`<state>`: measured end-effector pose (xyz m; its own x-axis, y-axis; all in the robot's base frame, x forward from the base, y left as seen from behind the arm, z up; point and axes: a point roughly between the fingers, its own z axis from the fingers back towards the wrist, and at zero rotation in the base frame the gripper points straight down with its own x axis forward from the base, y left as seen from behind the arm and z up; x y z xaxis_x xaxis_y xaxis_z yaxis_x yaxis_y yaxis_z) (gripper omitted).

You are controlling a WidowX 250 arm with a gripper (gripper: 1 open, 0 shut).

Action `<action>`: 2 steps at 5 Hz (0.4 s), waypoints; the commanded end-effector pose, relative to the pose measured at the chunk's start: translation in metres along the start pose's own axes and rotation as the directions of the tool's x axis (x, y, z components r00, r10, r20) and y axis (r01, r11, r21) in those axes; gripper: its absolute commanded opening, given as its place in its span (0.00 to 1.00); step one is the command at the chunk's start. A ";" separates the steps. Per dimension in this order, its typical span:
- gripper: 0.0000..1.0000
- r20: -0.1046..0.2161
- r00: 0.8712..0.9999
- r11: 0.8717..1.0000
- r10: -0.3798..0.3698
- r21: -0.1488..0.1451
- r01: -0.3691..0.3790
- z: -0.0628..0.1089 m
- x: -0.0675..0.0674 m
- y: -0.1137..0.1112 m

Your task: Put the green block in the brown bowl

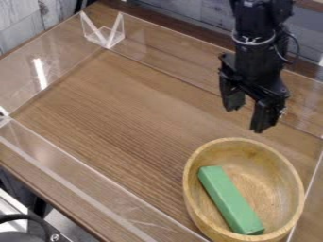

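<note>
The green block lies flat inside the brown bowl, slanting from its left side toward its near rim. The bowl sits at the near right of the wooden table. My gripper hangs above the table just beyond the bowl's far rim, pointing down. It is open, with nothing between its black fingers.
Clear plastic walls fence the wooden tabletop on the left, far and near sides. A clear folded stand sits at the far left corner. The black arm reaches down from the upper right.
</note>
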<state>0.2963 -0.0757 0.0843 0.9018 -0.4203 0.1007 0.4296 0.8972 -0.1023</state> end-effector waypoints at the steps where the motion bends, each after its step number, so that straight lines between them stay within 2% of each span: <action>1: 1.00 0.072 0.997 1.000 -0.019 0.026 0.017 0.015 0.019 0.006; 2: 1.00 0.081 0.996 0.999 -0.038 0.032 0.035 0.013 0.025 0.007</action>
<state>0.3111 -0.0774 0.0821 0.8867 -0.4456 0.1235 0.4569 0.8853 -0.0866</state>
